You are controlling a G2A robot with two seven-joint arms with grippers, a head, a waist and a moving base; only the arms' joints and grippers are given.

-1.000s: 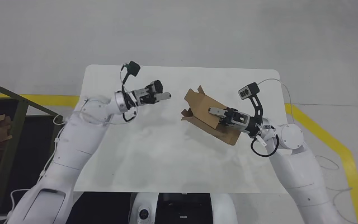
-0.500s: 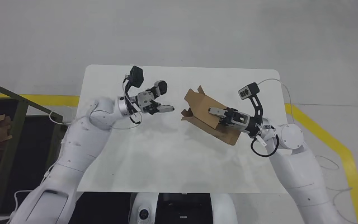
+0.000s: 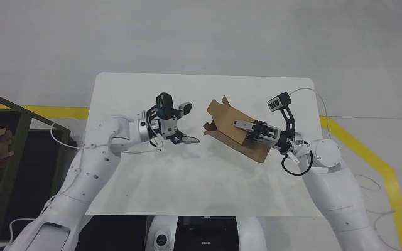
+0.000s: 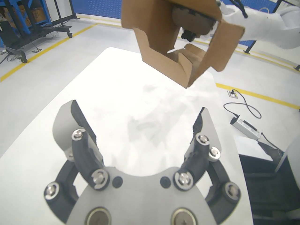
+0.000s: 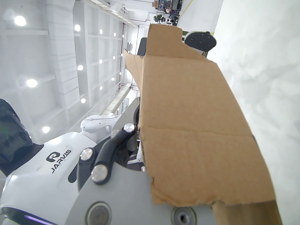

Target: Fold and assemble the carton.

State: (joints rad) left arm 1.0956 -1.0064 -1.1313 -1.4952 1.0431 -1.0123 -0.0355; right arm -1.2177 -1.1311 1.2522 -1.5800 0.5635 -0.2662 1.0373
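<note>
Presently, with right jaws clamped on the light, crease-prone carton (image 3: 235, 130) and left jaws apart, a flap edge seems the best hold.

1. A white rectangular table (image 3: 188, 182) stood on a grey floor.
2. Yellow floor tape (image 3: 63, 113) ran alongside.
3. A white power adapter (image 4: 246, 127) with a black cable lay beside the table.

right claw (image 3: 242, 126) tips clamped on carton (image 5: 196, 129)
</note>
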